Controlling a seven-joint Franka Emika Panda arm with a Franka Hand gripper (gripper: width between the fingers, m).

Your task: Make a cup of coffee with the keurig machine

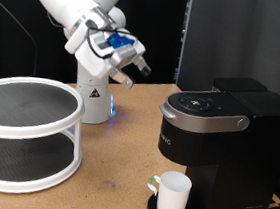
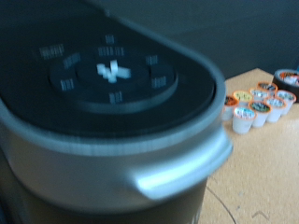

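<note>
The black keurig machine stands at the exterior view's right, its lid down, with a silver-grey handle band. The white cup sits on the machine's round base under the spout, a small green mark at its side. My gripper hangs in the air to the exterior view's left of the machine, above lid height, with nothing between its fingers. The wrist view is filled by the machine's lid and button ring and the grey handle band; my fingers do not show there.
A white two-tier round rack stands at the exterior view's left. The robot's white base is behind it. Several coffee pods sit grouped on the wooden table beyond the machine in the wrist view. A dark panel stands behind the machine.
</note>
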